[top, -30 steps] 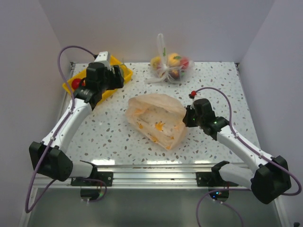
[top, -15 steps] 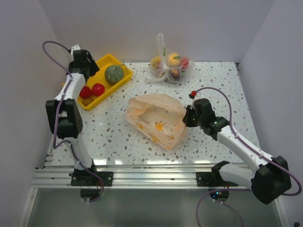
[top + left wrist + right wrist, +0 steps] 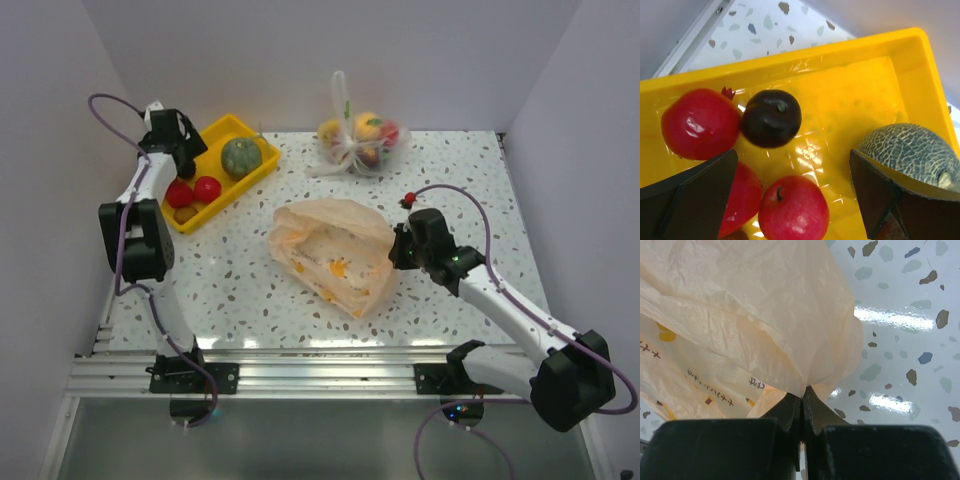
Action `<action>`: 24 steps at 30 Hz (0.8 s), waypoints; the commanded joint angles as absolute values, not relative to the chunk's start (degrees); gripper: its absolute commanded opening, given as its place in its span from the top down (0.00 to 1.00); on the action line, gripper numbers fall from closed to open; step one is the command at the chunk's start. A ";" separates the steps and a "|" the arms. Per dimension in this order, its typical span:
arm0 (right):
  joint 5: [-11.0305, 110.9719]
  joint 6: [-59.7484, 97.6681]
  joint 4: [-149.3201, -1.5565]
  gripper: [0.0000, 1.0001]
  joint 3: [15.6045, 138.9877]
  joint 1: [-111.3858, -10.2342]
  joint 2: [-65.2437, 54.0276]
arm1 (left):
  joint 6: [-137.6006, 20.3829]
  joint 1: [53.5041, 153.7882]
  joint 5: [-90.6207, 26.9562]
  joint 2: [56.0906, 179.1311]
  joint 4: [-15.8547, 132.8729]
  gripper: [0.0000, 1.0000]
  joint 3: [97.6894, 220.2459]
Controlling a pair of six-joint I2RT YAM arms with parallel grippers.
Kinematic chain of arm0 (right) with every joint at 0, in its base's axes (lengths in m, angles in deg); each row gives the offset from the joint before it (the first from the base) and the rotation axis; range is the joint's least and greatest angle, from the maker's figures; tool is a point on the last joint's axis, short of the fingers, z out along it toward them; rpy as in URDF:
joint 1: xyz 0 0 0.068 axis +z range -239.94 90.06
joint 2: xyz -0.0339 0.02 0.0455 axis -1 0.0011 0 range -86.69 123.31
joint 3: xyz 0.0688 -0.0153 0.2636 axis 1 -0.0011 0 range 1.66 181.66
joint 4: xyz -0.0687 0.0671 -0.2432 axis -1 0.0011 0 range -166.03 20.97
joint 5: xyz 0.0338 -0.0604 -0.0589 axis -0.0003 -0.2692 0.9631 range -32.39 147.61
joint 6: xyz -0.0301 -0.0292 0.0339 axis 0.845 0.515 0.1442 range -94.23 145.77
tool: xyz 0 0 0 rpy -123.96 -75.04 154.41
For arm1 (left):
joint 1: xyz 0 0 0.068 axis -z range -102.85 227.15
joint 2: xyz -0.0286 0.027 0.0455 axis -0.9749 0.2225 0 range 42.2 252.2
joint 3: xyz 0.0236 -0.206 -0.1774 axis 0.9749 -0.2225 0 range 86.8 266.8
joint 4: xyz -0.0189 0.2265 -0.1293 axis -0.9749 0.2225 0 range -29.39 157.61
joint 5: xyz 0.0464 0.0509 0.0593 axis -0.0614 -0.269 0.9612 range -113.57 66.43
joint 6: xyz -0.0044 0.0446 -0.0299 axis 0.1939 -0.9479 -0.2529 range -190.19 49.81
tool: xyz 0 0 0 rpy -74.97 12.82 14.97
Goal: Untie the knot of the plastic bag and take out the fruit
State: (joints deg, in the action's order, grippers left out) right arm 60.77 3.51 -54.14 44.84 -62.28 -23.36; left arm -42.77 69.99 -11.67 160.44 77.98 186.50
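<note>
The peach-orange plastic bag (image 3: 330, 255) lies slack and crumpled mid-table. My right gripper (image 3: 396, 247) is shut on its right edge, and a fold of film is pinched between the closed jaws (image 3: 802, 394). No knot shows on this bag in any view. The fruit sits in the yellow tray (image 3: 258, 166): a green melon (image 3: 241, 157), three red ones (image 3: 207, 188), a dark plum and a small brown one (image 3: 186, 213). My left gripper (image 3: 172, 140) hangs open above the tray's left end, holding nothing. Below it lie a dark plum (image 3: 771, 118), a red apple (image 3: 792, 212) and a red pomegranate (image 3: 700, 124).
A small clear bag of fruit (image 3: 360, 135) with a white knot stands at the back centre by the wall. The left arm is folded upright along the table's left edge. White walls close in the left, back and right sides.
The left arm has moved left and down over the tray and folded up at the left edge, and its jaws have opened wider. The right gripper and the bag have not moved.
</note>
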 commanded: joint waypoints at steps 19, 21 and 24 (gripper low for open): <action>77.03 1.52 -45.53 1.00 46.84 -62.34 -33.07 | -45.12 76.61 -20.70 118.51 73.00 0.00 159.13; 77.65 0.56 -44.84 1.00 45.62 -62.34 -34.21 | -47.06 82.32 -19.79 114.11 74.32 0.00 159.05; 78.79 -1.02 -43.87 1.00 44.56 -62.34 -36.41 | -48.21 85.49 -21.63 109.36 77.83 0.00 159.04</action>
